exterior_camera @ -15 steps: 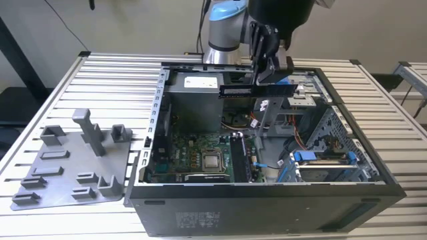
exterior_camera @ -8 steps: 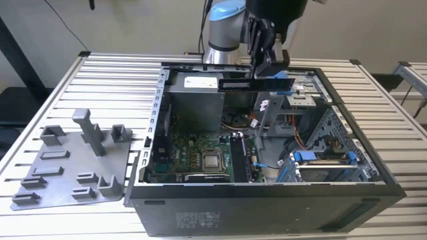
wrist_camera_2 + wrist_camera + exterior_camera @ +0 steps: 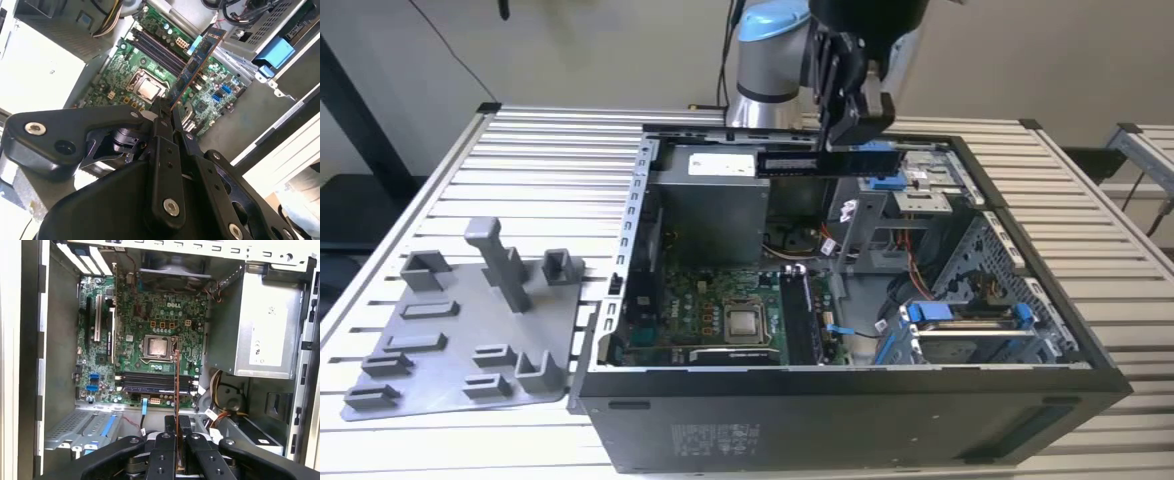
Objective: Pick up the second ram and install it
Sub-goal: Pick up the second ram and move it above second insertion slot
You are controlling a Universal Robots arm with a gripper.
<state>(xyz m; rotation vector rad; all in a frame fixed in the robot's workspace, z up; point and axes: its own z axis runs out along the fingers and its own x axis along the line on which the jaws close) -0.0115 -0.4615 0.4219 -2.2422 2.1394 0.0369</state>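
We see the claw [image 3: 847, 145], upper centre of the exterior view, clamped on the second ram [image 3: 790, 162], held level above the open computer case [image 3: 854, 420] and its green board [image 3: 700, 290].

No txt but DELL on circuit board clear enough to read off. Memory stick [image 3: 827, 161] clamped in gripper [image 3: 857, 138]: pale label, print too small. Circuit board [image 3: 150, 320] below gripper: white lettering nr processor socket. Power supply [image 3: 265, 335] just beside gripper: white label, tiny print. Case front [image 3: 720, 437]: faint sticker, illegible.
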